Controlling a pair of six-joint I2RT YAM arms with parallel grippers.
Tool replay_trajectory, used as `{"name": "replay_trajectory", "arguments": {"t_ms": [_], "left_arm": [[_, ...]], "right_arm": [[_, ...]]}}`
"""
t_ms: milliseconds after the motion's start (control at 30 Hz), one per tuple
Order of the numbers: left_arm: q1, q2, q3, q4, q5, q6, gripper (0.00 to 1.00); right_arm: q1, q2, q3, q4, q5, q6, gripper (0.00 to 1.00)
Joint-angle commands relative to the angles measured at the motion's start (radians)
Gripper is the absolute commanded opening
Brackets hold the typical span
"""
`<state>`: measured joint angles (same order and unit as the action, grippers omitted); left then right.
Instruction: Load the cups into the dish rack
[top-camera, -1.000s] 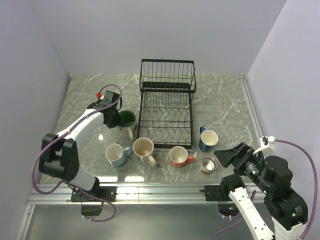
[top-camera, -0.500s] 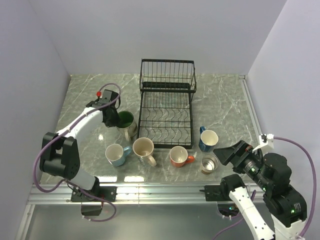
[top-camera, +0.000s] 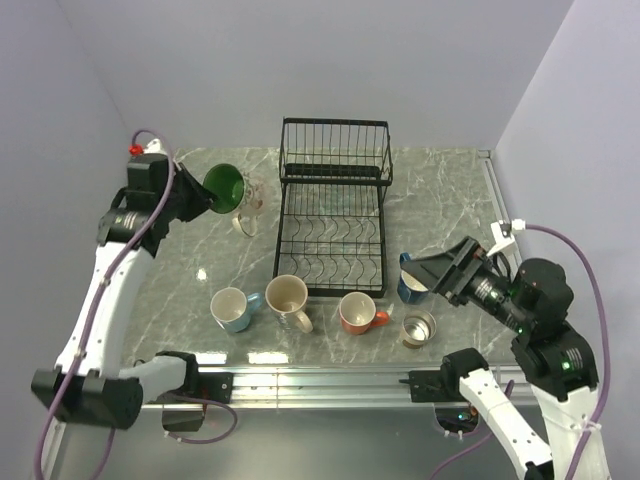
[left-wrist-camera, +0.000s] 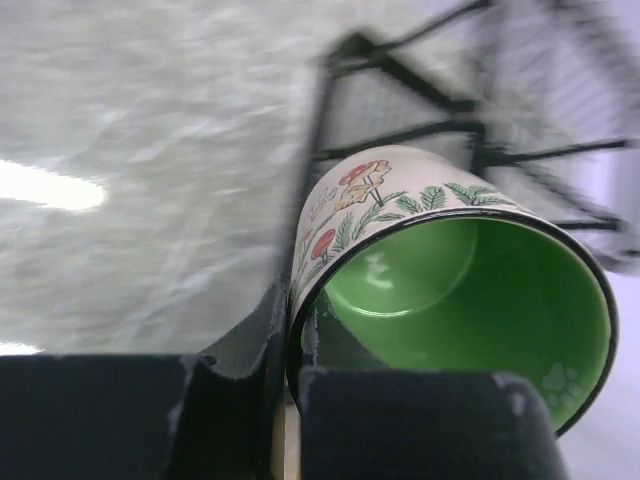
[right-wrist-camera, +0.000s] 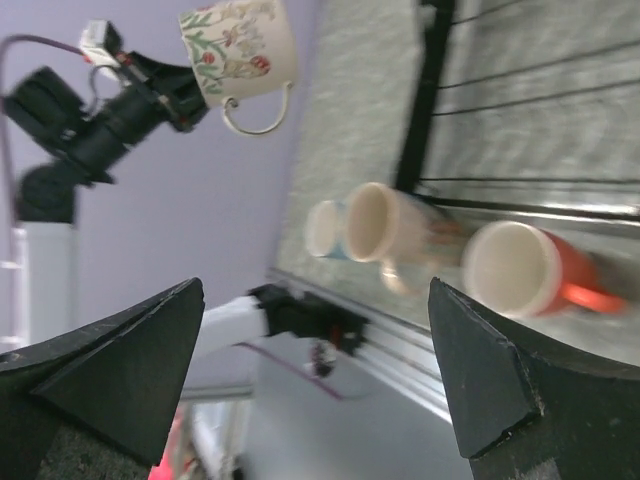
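Above the worktop, left of the dish rack, the left jaws pinched the green-lined mug by its rim; the right jaws gaped wide, empty. Nothing was racked yet: five other cups stood near the rack's front.

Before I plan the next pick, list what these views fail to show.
- Dark blue cup: top view, partly covered by the right arm's jaws; absent from the right wrist view.
- Green-lined mug: left wrist view, handle out of sight, lower rim behind the left arm's jaws.
- Dish rack: left wrist view, motion-blurred and cut off by the frame.
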<state>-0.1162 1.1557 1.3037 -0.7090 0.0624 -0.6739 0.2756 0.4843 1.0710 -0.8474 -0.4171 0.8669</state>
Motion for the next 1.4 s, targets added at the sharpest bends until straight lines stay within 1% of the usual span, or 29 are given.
{"name": "replay_trajectory", "arguments": {"t_ms": [0, 33, 67, 100, 133, 167, 200, 233, 267, 333, 433, 467, 500, 533, 567, 600, 667, 833, 933, 967, 1033, 1100, 1133, 1167, 1233, 1267, 1333, 1367], "left_arm": [[0.003, -0.096, 0.007, 0.246, 0.258, -0.189, 0.00], [0.003, -0.114, -0.045, 0.297, 0.302, -0.231, 0.00], [0.003, -0.152, -0.075, 0.357, 0.363, -0.277, 0.00], [0.003, -0.171, -0.107, 0.476, 0.401, -0.376, 0.00], [0.003, -0.207, -0.180, 0.559, 0.428, -0.425, 0.00], [0.001, -0.223, -0.214, 0.627, 0.451, -0.478, 0.00], [-0.002, -0.238, -0.249, 0.688, 0.489, -0.577, 0.00], [-0.010, -0.255, -0.305, 0.804, 0.499, -0.617, 0.00], [-0.017, -0.260, -0.320, 0.841, 0.510, -0.645, 0.00], [-0.043, -0.266, -0.339, 0.894, 0.501, -0.677, 0.00], [-0.146, -0.275, -0.386, 0.994, 0.455, -0.733, 0.00], [-0.166, -0.274, -0.403, 1.075, 0.445, -0.756, 0.00], [-0.183, -0.271, -0.421, 1.112, 0.435, -0.806, 0.00], [-0.204, -0.268, -0.457, 1.156, 0.413, -0.837, 0.00], [-0.215, -0.264, -0.477, 1.202, 0.403, -0.871, 0.00], [-0.221, -0.260, -0.495, 1.300, 0.396, -0.930, 0.00], [-0.238, -0.242, -0.508, 1.335, 0.393, -0.960, 0.00], [-0.298, -0.211, -0.443, 1.286, 0.407, -0.934, 0.00], [-0.333, -0.202, -0.454, 1.296, 0.396, -0.937, 0.00], [-0.339, -0.200, -0.458, 1.296, 0.395, -0.937, 0.00], [-0.350, -0.189, -0.471, 1.287, 0.387, -0.941, 0.00], [-0.358, -0.185, -0.497, 1.310, 0.378, -0.961, 0.00], [-0.361, -0.180, -0.503, 1.321, 0.375, -0.970, 0.00], [-0.362, -0.176, -0.506, 1.338, 0.375, -0.978, 0.00], [-0.372, -0.159, -0.501, 1.339, 0.381, -0.984, 0.00], [-0.373, -0.153, -0.498, 1.336, 0.387, -0.984, 0.00], [-0.382, -0.139, -0.486, 1.336, 0.395, -0.984, 0.00], [-0.384, -0.133, -0.486, 1.335, 0.396, -0.983, 0.00]], "right_arm": [[0.005, 0.033, -0.066, 0.329, -0.155, 0.163, 1.00], [0.005, 0.031, -0.089, 0.394, -0.184, 0.208, 1.00], [0.007, 0.031, -0.114, 0.460, -0.195, 0.298, 1.00], [0.007, 0.034, -0.150, 0.573, -0.201, 0.338, 0.99], [0.008, 0.042, -0.163, 0.618, -0.207, 0.372, 1.00], [0.017, 0.060, -0.174, 0.683, -0.207, 0.415, 0.99], [0.028, 0.072, -0.175, 0.708, -0.207, 0.429, 0.99], [0.037, 0.085, -0.172, 0.726, -0.204, 0.437, 0.99], [0.051, 0.112, -0.163, 0.755, -0.193, 0.442, 0.98], [0.111, 0.144, -0.149, 0.780, -0.175, 0.442, 0.97], [0.236, 0.223, -0.106, 0.792, -0.102, 0.417, 0.95], [0.266, 0.262, -0.099, 0.795, -0.085, 0.416, 0.95], [0.292, 0.281, -0.091, 0.826, -0.050, 0.416, 0.94], [0.348, 0.295, -0.088, 0.835, -0.029, 0.414, 0.94], [0.370, 0.319, -0.086, 0.841, -0.010, 0.402, 0.94], [0.388, 0.330, -0.085, 0.846, 0.010, 0.396, 0.94], [0.411, 0.362, -0.079, 0.846, 0.032, 0.382, 0.93], [0.418, 0.410, -0.065, 0.880, 0.037, 0.371, 0.91], [0.430, 0.441, -0.059, 0.889, 0.034, 0.354, 0.88], [0.433, 0.451, -0.063, 0.899, 0.031, 0.351, 0.86], [0.442, 0.461, -0.066, 0.910, 0.035, 0.351, 0.84], [0.448, 0.471, -0.066, 0.939, 0.032, 0.353, 0.79], [0.450, 0.477, -0.065, 0.947, 0.034, 0.347, 0.77], [0.451, 0.481, -0.054, 0.949, 0.037, 0.342, 0.68], [0.450, 0.488, -0.040, 0.949, 0.038, 0.324, 0.60], [0.451, 0.499, -0.028, 0.943, 0.038, 0.317, 0.51], [0.450, 0.507, -0.019, 0.944, 0.034, 0.310, 0.45], [0.451, 0.511, -0.016, 0.952, 0.032, 0.311, 0.40]]}}
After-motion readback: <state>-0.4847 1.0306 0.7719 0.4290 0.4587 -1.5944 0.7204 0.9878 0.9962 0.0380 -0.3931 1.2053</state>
